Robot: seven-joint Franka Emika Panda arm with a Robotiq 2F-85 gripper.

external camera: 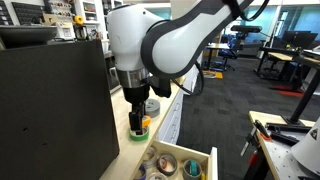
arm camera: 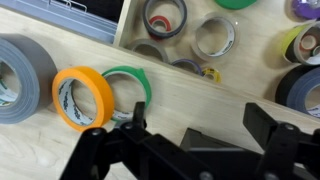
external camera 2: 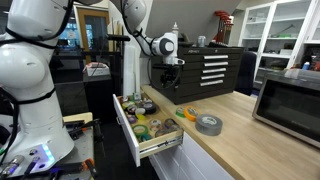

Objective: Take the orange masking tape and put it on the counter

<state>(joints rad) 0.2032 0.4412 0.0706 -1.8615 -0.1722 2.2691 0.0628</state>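
dark fingers (arm camera: 272, 140) of your end effector (arm camera: 200, 150) fill the bottom edge of the wrist view. the jaws stand wide apart and nothing sits between them, so read the end effector as open and empty.

the orange masking tape (arm camera: 83, 98) lies on the counter (arm camera: 200, 95), up and to the left of the fingers in the wrist view. it is clear of both fingers. the roll sits tilted, with its pale inner core facing the camera. its right side overlaps a green tape roll (arm camera: 130, 85) and appears to lean on it. a large grey tape roll (arm camera: 25, 78) sits just beside its left side.

an open wooden drawer (arm camera: 125, 30) borders the counter at the top of the wrist view. it holds several more tape rolls of mixed colours.

in an exterior view the end effector (external camera 2: 168, 86) hangs from the arm above the far part of the counter (external camera 2: 245, 145). the orange masking tape (external camera 2: 184, 111) lies nearer the camera, next to the grey tape roll (external camera 2: 208, 124). the drawer (external camera 2: 160, 143) is pulled out from the counter front.

in an exterior view the end effector (external camera: 137, 124) points straight down, well above the counter.
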